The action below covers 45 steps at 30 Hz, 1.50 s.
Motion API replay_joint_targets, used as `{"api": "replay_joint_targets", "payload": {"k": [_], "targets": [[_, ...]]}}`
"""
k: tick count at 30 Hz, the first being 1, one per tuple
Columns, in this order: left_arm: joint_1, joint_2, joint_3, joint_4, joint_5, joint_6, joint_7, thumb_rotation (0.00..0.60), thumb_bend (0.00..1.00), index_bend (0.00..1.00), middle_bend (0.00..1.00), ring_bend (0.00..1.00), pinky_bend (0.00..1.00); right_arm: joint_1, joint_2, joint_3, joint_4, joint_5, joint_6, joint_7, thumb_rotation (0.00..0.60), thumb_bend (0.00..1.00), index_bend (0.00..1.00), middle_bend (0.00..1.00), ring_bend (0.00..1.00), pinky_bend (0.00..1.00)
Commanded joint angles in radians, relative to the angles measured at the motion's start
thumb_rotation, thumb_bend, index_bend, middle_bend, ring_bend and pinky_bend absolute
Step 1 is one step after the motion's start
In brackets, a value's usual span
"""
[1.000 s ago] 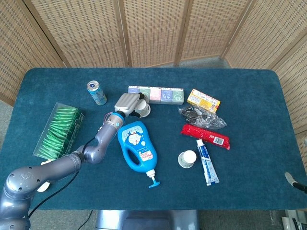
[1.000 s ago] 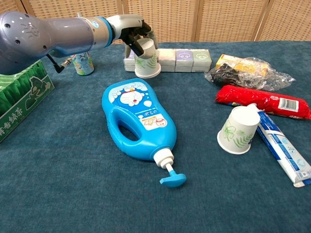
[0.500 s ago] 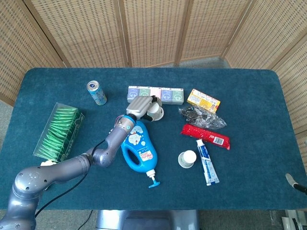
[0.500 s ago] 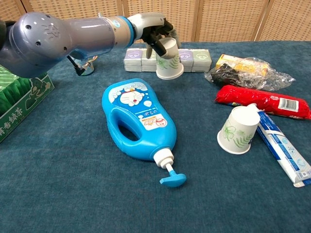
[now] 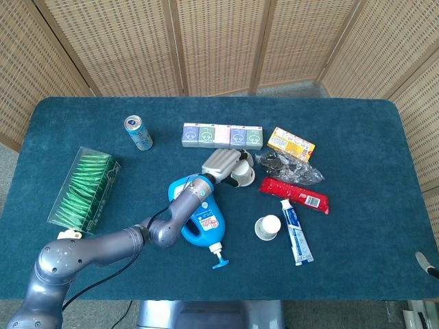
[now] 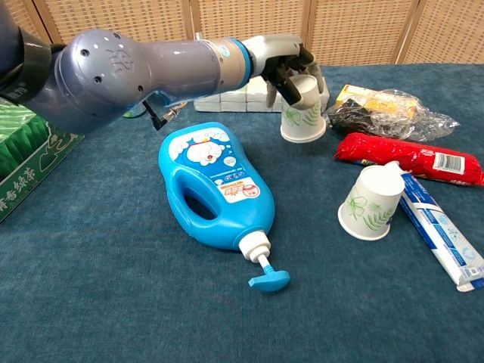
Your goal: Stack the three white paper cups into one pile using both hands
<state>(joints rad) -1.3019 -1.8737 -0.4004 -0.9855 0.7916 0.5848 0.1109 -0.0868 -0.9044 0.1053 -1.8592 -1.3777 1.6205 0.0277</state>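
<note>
left hand (image 6: pixel 291 64) wrapped around an upside-down white paper cup (image 6: pixel 302 113), gripping it near the closed end, wide mouth down. held above the blue surface (image 6: pixel 113 302), just past the top of the big blue bottle (image 6: pixel 212 189). in the head view, same left hand (image 5: pixel 223 164) with the cup (image 5: pixel 241 175) poking out on its right side.

second paper cup (image 6: pixel 370 203) lower and to the right of the hand, well apart from it, standing upside down on the surface beside the toothpaste box (image 6: pixel 439 231). third cup not seen in either view.

red packet (image 6: pixel 408 160) to the right of the hand, with a crinkly clear bag (image 6: pixel 386 113) above it and a yellow box (image 6: pixel 352 93) peeking out behind. row of small boxes (image 5: pixel 223 135) just behind the hand. can (image 5: pixel 138 132) and green box (image 5: pixel 84 188) far off to the left of the hand.

right hand (image 5: pixel 429 264) only a tiny bit at the head view's edge, can't tell if holding anything or not.
</note>
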Motion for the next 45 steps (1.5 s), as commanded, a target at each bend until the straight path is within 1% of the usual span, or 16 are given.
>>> {"api": "replay_joint_targets", "payload": {"k": [1, 8, 11, 13, 16, 19, 22, 26, 30, 33, 39, 45], "targets": [[-0.010, -0.009, 0.007, 0.005, -0.009, -0.006, 0.013, 0.600, 0.44, 0.36, 0.32, 0.38, 0.64, -0.002, 0.000, 0.000, 0.003, -0.001, 0.000, 0.006, 0.600, 0.23, 0.00, 0.02, 0.00, 0.13], [-0.026, -0.014, 0.031, 0.018, -0.049, -0.026, 0.056, 0.600, 0.44, 0.35, 0.31, 0.37, 0.63, -0.004, 0.000, 0.001, 0.012, 0.001, -0.003, 0.021, 0.600, 0.23, 0.00, 0.02, 0.00, 0.13], [-0.034, -0.006, 0.048, 0.016, -0.078, -0.053, 0.080, 0.600, 0.44, 0.32, 0.28, 0.34, 0.60, -0.002, 0.000, 0.001, 0.013, 0.002, -0.009, 0.025, 0.600, 0.23, 0.00, 0.02, 0.00, 0.13], [-0.040, 0.002, 0.061, 0.011, -0.099, -0.071, 0.095, 0.600, 0.44, 0.27, 0.22, 0.25, 0.54, -0.003, 0.000, 0.001, 0.015, 0.001, -0.009, 0.026, 0.600, 0.23, 0.00, 0.02, 0.00, 0.13], [-0.046, 0.014, 0.066, -0.001, -0.121, -0.070, 0.104, 0.600, 0.44, 0.19, 0.14, 0.13, 0.44, -0.003, -0.002, 0.001, 0.016, -0.001, -0.007, 0.025, 0.600, 0.23, 0.00, 0.02, 0.00, 0.13], [-0.046, 0.031, 0.066, -0.019, -0.133, -0.058, 0.106, 0.600, 0.44, 0.12, 0.07, 0.04, 0.37, 0.000, -0.002, 0.004, 0.014, -0.002, -0.009, 0.020, 0.600, 0.23, 0.00, 0.02, 0.00, 0.13], [-0.039, 0.052, 0.065, -0.041, -0.136, -0.044, 0.102, 0.600, 0.44, 0.08, 0.02, 0.00, 0.33, 0.004, -0.001, 0.005, 0.009, -0.002, -0.014, 0.014, 0.600, 0.23, 0.00, 0.02, 0.00, 0.13], [-0.018, 0.091, 0.067, -0.084, -0.130, -0.016, 0.096, 0.600, 0.44, 0.04, 0.00, 0.00, 0.27, 0.012, 0.002, 0.008, 0.005, -0.004, -0.023, 0.003, 0.600, 0.23, 0.00, 0.02, 0.00, 0.13], [0.019, 0.160, 0.076, -0.163, -0.117, 0.028, 0.099, 0.600, 0.44, 0.04, 0.00, 0.00, 0.23, 0.028, 0.002, 0.013, 0.000, -0.004, -0.040, -0.012, 0.600, 0.23, 0.00, 0.02, 0.00, 0.13], [0.059, 0.228, 0.083, -0.248, -0.099, 0.073, 0.094, 0.600, 0.44, 0.04, 0.00, 0.00, 0.21, 0.042, 0.002, 0.016, -0.005, -0.003, -0.057, -0.026, 0.600, 0.23, 0.00, 0.02, 0.00, 0.13], [0.170, 0.392, 0.103, -0.454, -0.029, 0.184, 0.077, 0.600, 0.44, 0.04, 0.00, 0.00, 0.18, 0.075, 0.005, 0.020, -0.014, 0.004, -0.104, -0.062, 0.600, 0.22, 0.00, 0.02, 0.00, 0.13], [0.287, 0.561, 0.139, -0.650, 0.054, 0.290, 0.069, 0.600, 0.44, 0.05, 0.00, 0.00, 0.17, 0.110, -0.002, 0.025, -0.023, 0.011, -0.146, -0.101, 0.600, 0.22, 0.00, 0.01, 0.00, 0.14]]}}
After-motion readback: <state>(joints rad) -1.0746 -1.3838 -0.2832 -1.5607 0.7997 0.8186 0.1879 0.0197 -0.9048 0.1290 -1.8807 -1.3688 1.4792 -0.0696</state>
